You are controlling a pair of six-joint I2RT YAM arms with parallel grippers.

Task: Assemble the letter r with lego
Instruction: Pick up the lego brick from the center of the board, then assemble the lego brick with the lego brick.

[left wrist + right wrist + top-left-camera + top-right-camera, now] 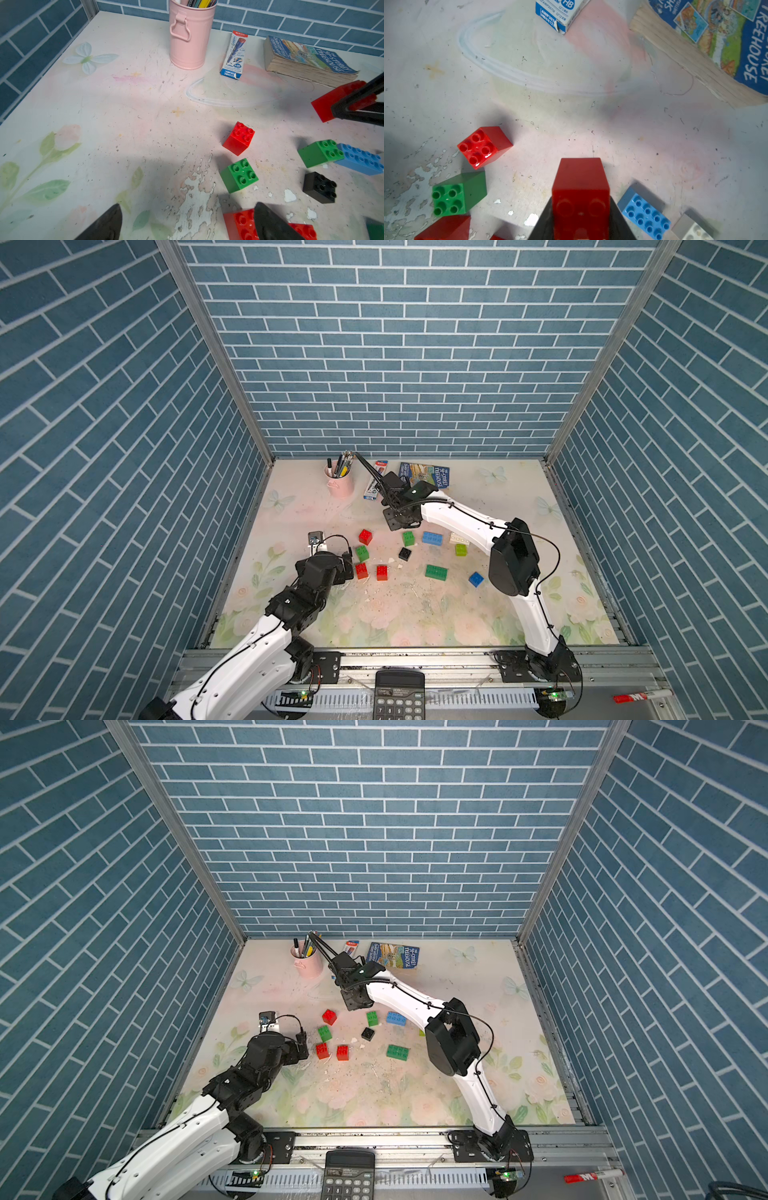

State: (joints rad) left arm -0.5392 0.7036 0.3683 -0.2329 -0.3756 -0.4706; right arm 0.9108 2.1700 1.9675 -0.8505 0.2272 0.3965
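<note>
- The right pincer (580,209) was clamped hard on a red brick (580,180). Its black fingers (618,218) pressed both flanks, and the studs faced back towards the wrist.
- That brick hung clear of the table (519,497), with its shadow on the surface below.
- Down beside the right pincer lay a red square brick (483,146) and a green square brick (456,193), studs up and close together.
- On its other side sat a blue long brick (645,214), with a white brick (693,230) just past it.
- Beyond the right pincer, towards the back wall, were a pencil box (560,12) and a book (726,41).
- The left pincer (187,225) stood wide apart, low over the table, with nothing between its fingers (270,224).
- One finger crossed in front of the nearest red block (239,222); whether it touched could not be told. Another red block (305,230) lay just beyond.
- Ahead of the left pincer were a black brick (320,187) and a second green brick (320,152), the latter just beside the blue long brick.
- Well away from both pincers, near the right arm's elbow, lay a green long brick (436,571), a lime brick (460,549) and a small blue brick (476,578).
- A pink pen cup (190,37) stood far ahead of the left pincer.
</note>
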